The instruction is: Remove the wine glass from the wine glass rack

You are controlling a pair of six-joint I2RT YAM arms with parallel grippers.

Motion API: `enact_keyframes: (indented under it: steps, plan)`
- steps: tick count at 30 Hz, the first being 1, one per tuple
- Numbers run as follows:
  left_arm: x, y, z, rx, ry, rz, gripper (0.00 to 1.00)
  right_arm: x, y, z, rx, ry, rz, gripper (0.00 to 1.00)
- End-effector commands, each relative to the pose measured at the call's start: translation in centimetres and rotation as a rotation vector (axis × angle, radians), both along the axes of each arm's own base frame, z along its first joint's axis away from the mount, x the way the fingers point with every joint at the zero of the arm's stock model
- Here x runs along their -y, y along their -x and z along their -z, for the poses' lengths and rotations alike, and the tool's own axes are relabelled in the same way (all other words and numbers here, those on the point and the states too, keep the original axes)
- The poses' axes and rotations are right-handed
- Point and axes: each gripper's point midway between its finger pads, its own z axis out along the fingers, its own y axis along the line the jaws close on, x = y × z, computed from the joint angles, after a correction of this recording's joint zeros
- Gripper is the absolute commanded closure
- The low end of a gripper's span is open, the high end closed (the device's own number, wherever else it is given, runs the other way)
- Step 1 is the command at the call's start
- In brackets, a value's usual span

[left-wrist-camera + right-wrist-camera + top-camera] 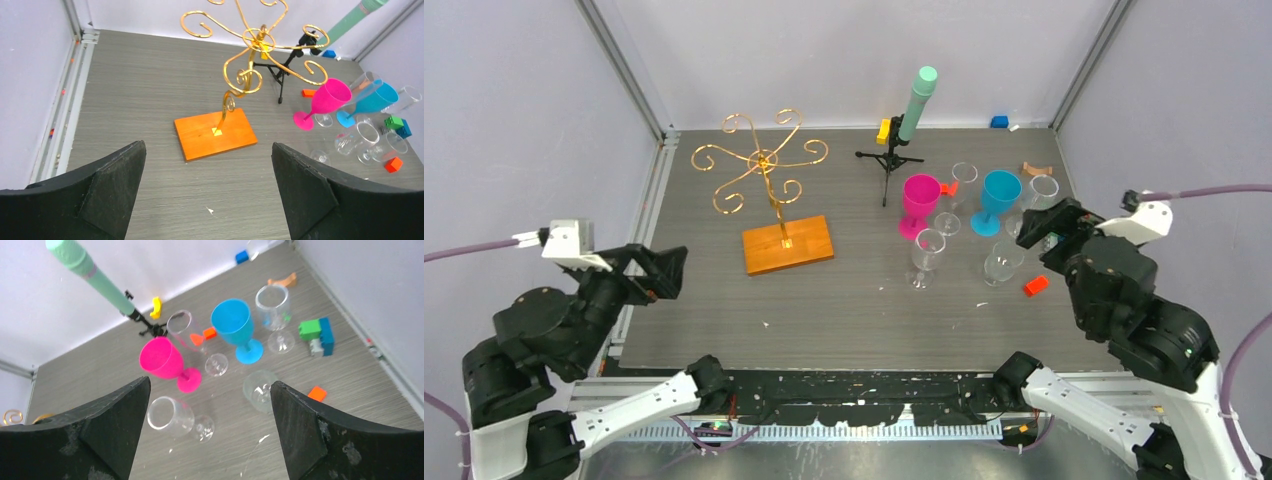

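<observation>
Your two arms are hovering high over the left and right sides of the table [844, 300].
Your left gripper [208, 147] is gaping wide and gripping nothing; your right gripper [210, 385] is doing likewise. Just beyond the right gripper, clear wine glasses [927, 250] are standing on the table around a pink goblet [919, 197] and a blue goblet [999, 193]. Beyond the left gripper, the wine glass rack [765, 158] is standing on its wooden base [788, 245], well apart from the glasses. Farthest back, a black tripod [889, 160] is carrying a tilted mint-green cylinder [917, 103].
</observation>
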Motion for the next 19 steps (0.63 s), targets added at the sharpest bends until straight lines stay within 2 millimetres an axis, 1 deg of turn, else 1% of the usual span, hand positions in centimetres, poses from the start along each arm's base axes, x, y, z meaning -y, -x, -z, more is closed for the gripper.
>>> enact_keyframes:
  steps: [1,3,7,9,13,15,19]
  plan:
    - [-2.9,0.5,-0.9,0.064,0.029,-0.079,0.00,5.3,2.5,-3.5,0.110,0.039,0.172,0.04]
    - [-3.4,0.7,-0.9,0.071,0.035,-0.085,0.00,6.9,3.6,-4.2,0.141,0.039,0.208,0.04]
    - [-3.8,0.8,-1.0,0.078,0.035,-0.094,0.00,9.6,5.9,-5.2,0.201,0.012,0.261,0.04]
    - [-3.9,0.8,-1.0,0.076,0.030,-0.097,0.00,10.4,6.7,-5.3,0.222,-0.005,0.278,0.04]
    - [-3.9,0.8,-1.1,0.081,0.034,-0.097,0.00,11.3,7.6,-5.4,0.246,-0.032,0.289,0.04]
    - [-3.8,0.7,-1.2,0.085,0.036,-0.096,0.00,11.3,7.7,-5.2,0.247,-0.035,0.288,0.04]
    - [-4.3,0.6,-1.1,0.082,0.047,-0.135,0.00,11.2,7.6,-4.8,0.239,-0.035,0.286,0.04]
